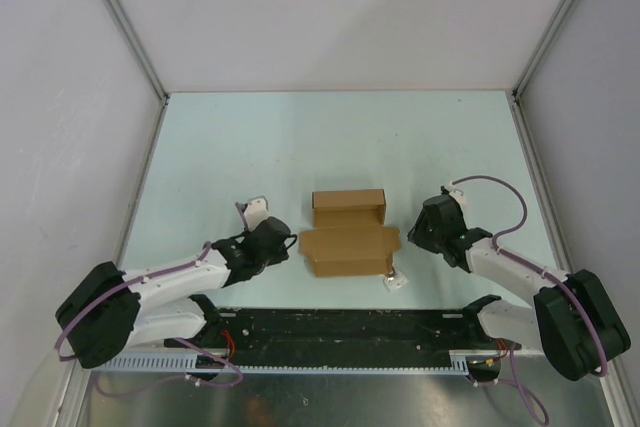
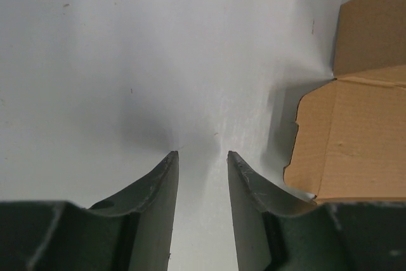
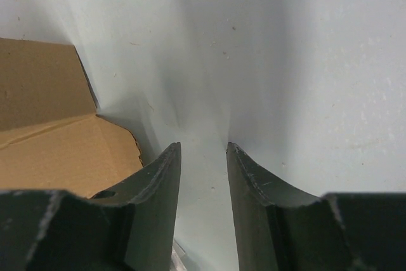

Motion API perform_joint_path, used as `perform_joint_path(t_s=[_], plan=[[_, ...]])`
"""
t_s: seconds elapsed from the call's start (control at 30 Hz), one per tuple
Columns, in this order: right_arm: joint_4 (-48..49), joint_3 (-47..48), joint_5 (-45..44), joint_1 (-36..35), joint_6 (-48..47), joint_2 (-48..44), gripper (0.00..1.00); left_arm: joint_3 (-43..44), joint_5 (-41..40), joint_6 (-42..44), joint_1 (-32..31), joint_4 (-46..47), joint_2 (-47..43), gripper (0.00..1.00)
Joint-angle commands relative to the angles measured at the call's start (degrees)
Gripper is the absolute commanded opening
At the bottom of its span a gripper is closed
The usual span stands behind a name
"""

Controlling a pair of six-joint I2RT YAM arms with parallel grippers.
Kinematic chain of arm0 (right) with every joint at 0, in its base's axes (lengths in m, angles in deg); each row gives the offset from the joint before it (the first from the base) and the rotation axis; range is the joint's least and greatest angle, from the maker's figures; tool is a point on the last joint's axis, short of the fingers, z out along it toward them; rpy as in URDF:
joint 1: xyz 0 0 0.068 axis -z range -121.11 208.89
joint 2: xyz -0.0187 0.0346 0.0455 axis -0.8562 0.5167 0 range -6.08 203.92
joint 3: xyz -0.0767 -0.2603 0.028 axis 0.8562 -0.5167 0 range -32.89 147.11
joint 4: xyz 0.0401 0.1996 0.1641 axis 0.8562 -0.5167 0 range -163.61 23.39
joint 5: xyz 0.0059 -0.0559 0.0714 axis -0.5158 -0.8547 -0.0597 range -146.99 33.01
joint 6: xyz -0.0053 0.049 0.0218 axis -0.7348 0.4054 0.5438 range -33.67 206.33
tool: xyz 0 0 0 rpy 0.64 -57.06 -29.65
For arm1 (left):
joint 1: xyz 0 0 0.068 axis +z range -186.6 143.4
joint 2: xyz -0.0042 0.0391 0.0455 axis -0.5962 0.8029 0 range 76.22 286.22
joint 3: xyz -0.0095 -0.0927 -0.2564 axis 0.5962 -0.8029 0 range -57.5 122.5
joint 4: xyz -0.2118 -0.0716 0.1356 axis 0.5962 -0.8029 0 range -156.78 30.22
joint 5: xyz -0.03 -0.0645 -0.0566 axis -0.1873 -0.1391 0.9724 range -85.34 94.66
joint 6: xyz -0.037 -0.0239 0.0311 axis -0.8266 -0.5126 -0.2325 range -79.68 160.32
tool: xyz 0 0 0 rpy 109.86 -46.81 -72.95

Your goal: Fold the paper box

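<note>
I am looking down on a pale blue-green table (image 1: pixel 250 137) that is filling the floor of a small booth. Plain white walls (image 1: pixel 340 7) are closing it in on the far side and on both flanks, and silvery metal posts (image 1: pixel 125 22) are running up the far corners. At the near edge a long black rail (image 1: pixel 340 332) is lying across between the two arm bases, and lilac cables (image 1: pixel 505 197) are looping off the arms. Up close the surface is showing faint specks and soft grey shadows under the fingers.

The plain brown cardboard paper box (image 1: pixel 350 239) is sitting near the middle of the table, between the two arms. It is only partly folded: its near part is lying flat with rounded tabs at the sides, while its far part is looking raised into a low wall. A small white piece (image 1: pixel 393 282) is lying just beside its near right corner.

The black two-finger left gripper (image 1: pixel 288 245) is hanging low just beside the box's left edge. From its wrist, the left gripper (image 2: pixel 202 154) is showing its jaws apart with only bare table between them, holding nothing. The black right gripper (image 1: pixel 412 232) is doing likewise at the box's right edge, its jaws parted over bare table and gripping nothing
</note>
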Motion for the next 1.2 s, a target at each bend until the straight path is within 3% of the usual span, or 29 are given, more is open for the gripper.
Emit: perform_joint_path(t_s=[0.0,0.37,0.7,0.87,1.17], plan=[[-4.6,1.2,0.0,-0.4,1.9,-1.1,0.42,-0.7,2.4,-1.5,0.4,0.7,-1.6,0.45],[-7.6,1.3,-2.7,-0.2,-0.4,-1.4,0.42,1.4,0.7,-1.3,0.5,-0.6,1.5,0.48],[-3.5,1.3,1.2,-0.1,-2.8,2.1,0.17,5.1,0.2,2.4,3.3,1.3,7.8,0.37],[-0.5,1.3,3.8,-0.3,-4.3,4.7,0.13,6.4,5.6,5.0,3.3,6.4,11.3,0.33],[3.7,1.2,9.2,-0.5,-6.1,5.7,0.10,6.3,7.8,7.2,3.3,8.4,12.0,0.32]])
